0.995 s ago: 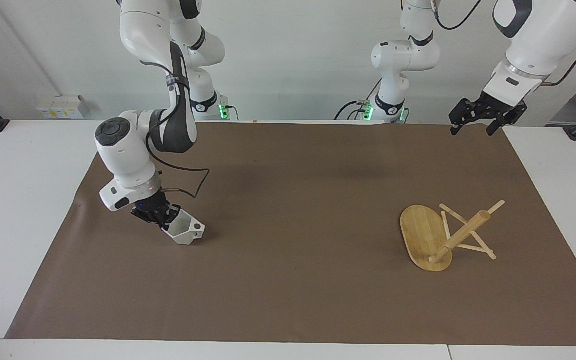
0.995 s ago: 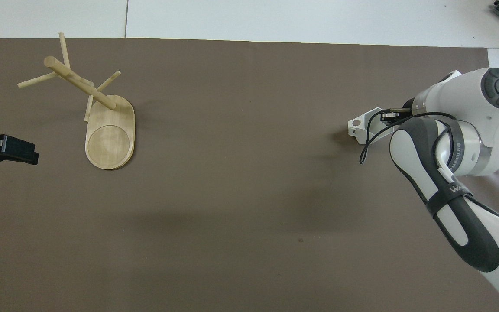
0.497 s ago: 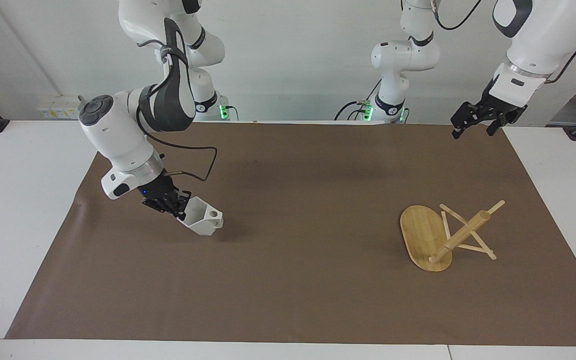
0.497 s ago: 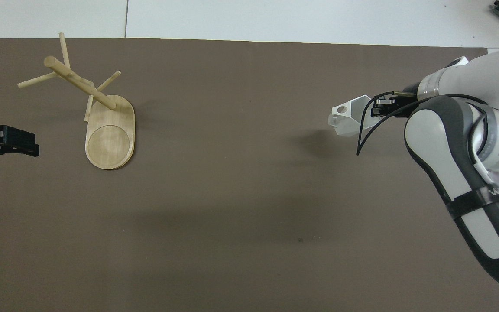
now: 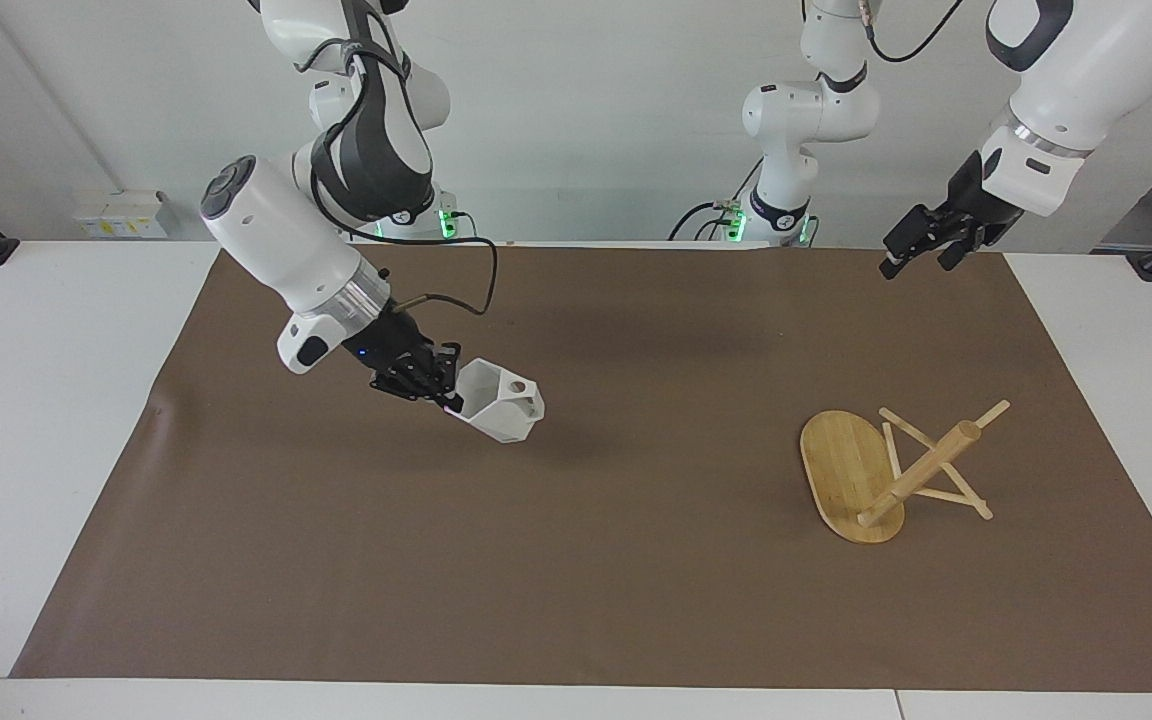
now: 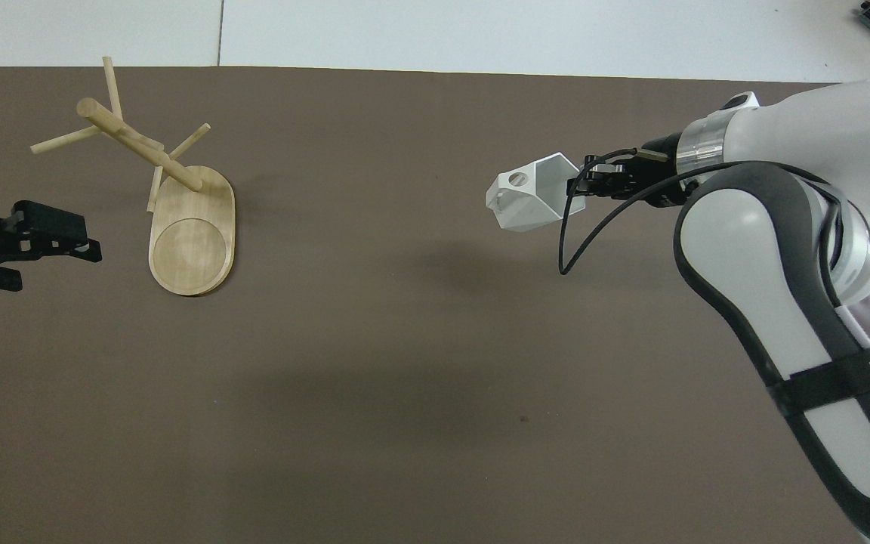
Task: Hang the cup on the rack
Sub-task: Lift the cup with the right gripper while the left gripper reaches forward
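Mat (image 5: 576,560) of brown paper covers most of the white desk (image 5: 46,400), and everything of the task sits over or on it.

Starting at the right arm's end, seen in the facing view: the right end effector (image 5: 448,392) is raised over the mat, tilted down and pointing toward the middle of the desk. Its fingers are clenched on the rim of the cup (image 5: 498,401), which it holds clear of the surface; a shadow lies on the mat just under the cup. The cup is tipped on its side, its hexagonal mouth open toward the camera across the desk and upward, and its blocky handle with the round hole points away from the end effector. A black cable (image 5: 456,270) loops from the wrist above it.

Toward the left arm's end, the rack (image 5: 851,470) stands on the mat, well apart from the cup. It is upright: the oval base lies flat on the mat, the thick post (image 5: 921,470) rises straight up from it, and the thin pegs (image 5: 936,495) cross around the post, all held up off the mat.

The left end effector (image 5: 921,245) hangs in the air over the mat's left side as seen in the overhead view, at the left arm's end, fingers spread apart and holding nothing. It is well apart from the rack.
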`<state>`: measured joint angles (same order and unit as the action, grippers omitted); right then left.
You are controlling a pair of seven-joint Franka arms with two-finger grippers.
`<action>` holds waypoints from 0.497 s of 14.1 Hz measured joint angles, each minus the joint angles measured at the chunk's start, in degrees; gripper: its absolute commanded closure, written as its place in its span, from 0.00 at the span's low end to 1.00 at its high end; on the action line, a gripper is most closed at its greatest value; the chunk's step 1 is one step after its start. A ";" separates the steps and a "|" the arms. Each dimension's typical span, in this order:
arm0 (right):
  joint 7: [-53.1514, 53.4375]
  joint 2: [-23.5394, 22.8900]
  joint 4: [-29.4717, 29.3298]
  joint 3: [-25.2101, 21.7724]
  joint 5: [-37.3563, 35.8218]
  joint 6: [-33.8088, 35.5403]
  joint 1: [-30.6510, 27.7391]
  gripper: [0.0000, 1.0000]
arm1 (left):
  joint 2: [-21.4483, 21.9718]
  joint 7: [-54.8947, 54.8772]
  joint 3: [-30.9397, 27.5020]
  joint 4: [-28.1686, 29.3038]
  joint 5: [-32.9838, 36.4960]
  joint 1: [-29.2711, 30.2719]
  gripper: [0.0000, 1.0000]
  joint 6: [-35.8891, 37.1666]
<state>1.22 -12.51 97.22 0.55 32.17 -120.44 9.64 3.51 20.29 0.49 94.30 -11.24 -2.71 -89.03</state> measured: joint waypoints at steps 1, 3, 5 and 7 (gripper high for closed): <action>0.00 0.00 -0.11 0.81 2.17 -0.34 0.01 1.00 | -0.35 3.63 0.28 -0.02 -1.50 0.00 0.00 -0.22; 0.00 0.00 -0.16 2.11 6.00 -2.00 0.01 1.00 | -1.62 13.64 1.60 -0.16 -3.60 -0.02 0.00 -0.85; 0.00 0.00 -0.33 3.22 7.39 -2.50 -0.01 1.00 | -3.02 21.38 2.61 -0.30 -5.87 -0.03 0.00 -1.36; 0.00 0.00 -0.65 4.83 8.35 -2.59 -0.01 1.00 | -4.52 29.02 2.79 -0.59 -9.06 -0.03 0.00 -2.27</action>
<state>1.22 -12.51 96.57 5.38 40.52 -123.03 9.63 -1.01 49.30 3.28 93.70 -20.31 -2.73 -91.30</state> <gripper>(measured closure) 0.956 0.000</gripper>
